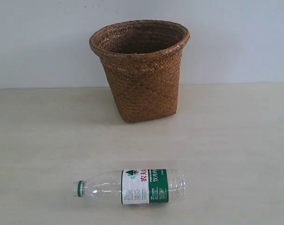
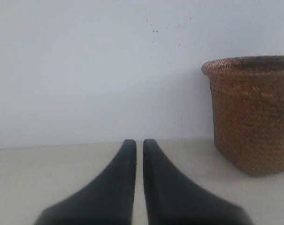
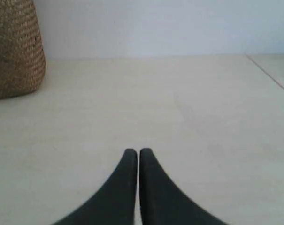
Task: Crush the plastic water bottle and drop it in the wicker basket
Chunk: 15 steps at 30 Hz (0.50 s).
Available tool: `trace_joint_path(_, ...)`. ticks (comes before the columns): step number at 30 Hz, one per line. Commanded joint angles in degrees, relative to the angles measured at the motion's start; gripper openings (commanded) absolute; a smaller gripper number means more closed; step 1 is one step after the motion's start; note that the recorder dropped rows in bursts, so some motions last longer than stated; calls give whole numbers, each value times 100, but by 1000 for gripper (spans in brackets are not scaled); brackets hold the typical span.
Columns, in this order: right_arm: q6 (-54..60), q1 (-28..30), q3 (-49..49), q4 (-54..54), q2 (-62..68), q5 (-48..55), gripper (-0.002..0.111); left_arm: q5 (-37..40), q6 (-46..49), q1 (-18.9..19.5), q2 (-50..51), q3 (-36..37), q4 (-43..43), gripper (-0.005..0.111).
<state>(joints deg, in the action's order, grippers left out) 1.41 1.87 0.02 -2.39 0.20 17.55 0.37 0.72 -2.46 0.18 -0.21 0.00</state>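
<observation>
The plastic water bottle point(image 1: 132, 186) lies on its side near the front of the pale table, uncrushed, green cap ring to the left. Behind it, at the back middle, stands the wicker basket point(image 1: 141, 70), upright and brown. Neither arm shows in the exterior view. In the left wrist view my left gripper point(image 2: 139, 142) is shut with nothing in it, and the basket point(image 2: 252, 112) stands ahead and off to one side. My right gripper point(image 3: 137, 151) is shut too, empty, low over bare table, with the basket point(image 3: 15, 47) at the frame's corner. The bottle is out of both wrist views.
A white wall point(image 1: 235, 37) closes off the back of the table. In the right wrist view a seam or table edge point(image 3: 268, 75) runs diagonally at the far side.
</observation>
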Motion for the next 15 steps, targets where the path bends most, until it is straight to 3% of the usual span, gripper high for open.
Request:
trace_joint_path(1,58,27,-2,33,-20,-910,0,-473,14,15,-18,21,-524,4)
trace_joint_path(6,-304,27,-2,-9,-20,-2121,0,-884,-72,15,-18,21,-1024,4)
trace_joint_path(11,-1279,27,-2,-35,-20,-3301,0,-1558,-1092,15,-18,21,-1269,4)
trace_joint_path(15,-1324,27,-380,19,32,-2966,0,-1584,-1144,15,10,-87,-1269,4)
